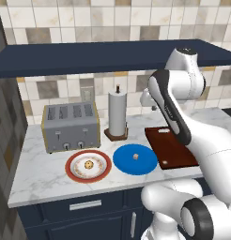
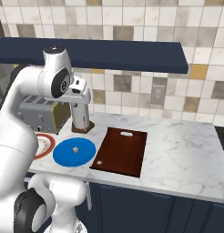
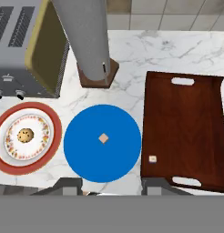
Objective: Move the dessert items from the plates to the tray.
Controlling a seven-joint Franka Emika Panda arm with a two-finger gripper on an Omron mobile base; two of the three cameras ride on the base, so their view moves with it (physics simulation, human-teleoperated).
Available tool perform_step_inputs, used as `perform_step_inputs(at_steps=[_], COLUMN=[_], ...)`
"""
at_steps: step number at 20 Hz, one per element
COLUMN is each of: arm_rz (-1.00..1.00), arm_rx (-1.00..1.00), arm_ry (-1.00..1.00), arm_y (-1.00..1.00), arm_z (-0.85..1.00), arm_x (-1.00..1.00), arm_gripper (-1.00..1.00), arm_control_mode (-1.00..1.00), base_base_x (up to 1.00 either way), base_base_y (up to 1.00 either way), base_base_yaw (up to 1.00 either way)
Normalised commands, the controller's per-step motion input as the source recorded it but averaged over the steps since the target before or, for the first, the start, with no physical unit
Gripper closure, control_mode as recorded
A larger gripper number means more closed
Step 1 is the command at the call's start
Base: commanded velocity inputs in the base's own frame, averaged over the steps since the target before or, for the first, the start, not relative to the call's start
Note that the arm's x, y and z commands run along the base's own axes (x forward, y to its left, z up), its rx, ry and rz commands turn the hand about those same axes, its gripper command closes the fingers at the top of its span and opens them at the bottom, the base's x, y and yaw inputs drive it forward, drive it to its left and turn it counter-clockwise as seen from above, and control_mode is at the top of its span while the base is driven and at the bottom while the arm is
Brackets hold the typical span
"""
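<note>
Marble table (image 3: 177,50): cookie (image 3: 25,135) on red-rimmed plate (image 3: 27,166) at left, cube (image 3: 103,138) centred on blue plate (image 3: 86,154), tray (image 3: 186,127) right. End effector (image 3: 112,184) at bottom edge, parted wide, holding nothing.

I'm seeing a white marble bench (image 1: 42,178) running along a wall of beige and brown tiles (image 1: 65,18). A boxy grey four-slot toaster (image 1: 70,125) with two front knobs is sitting at the bench's left end, close to the wall. Just to its right, a white paper-towel roll on a brown wooden stand (image 1: 117,115) is standing upright. A long dark navy shelf (image 1: 89,56) is hanging overhead. Dark navy cabinet doors with silver handles (image 1: 84,213) are showing below the bench. A wall outlet (image 2: 156,93) is sitting in the tiles.
</note>
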Motion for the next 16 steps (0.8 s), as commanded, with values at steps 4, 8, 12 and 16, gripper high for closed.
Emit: perform_step_inputs(at_steps=[4, 8, 12, 16], arm_rz=[0.0, -0.01, -0.01, 0.0], arm_rx=[0.0, 0.0, -0.03, -0.04], arm_ry=[0.0, 0.0, 0.0, 0.0], arm_y=[0.17, 0.16, 0.15, 0.15], arm_z=[-0.2, -0.49, -0.59, -0.65], arm_x=[0.0, 0.0, 0.0, 0.0], arm_gripper=[-1.0, -1.0, -1.0, -1.0], arm_control_mode=[-1.0, -1.0, -1.0, -1.0], base_base_x=[0.0, 0.0, 0.0, 0.0], base_base_y=[0.0, 0.0, 0.0, 0.0], base_base_yaw=[0.0, 0.0, 0.0, 0.0])
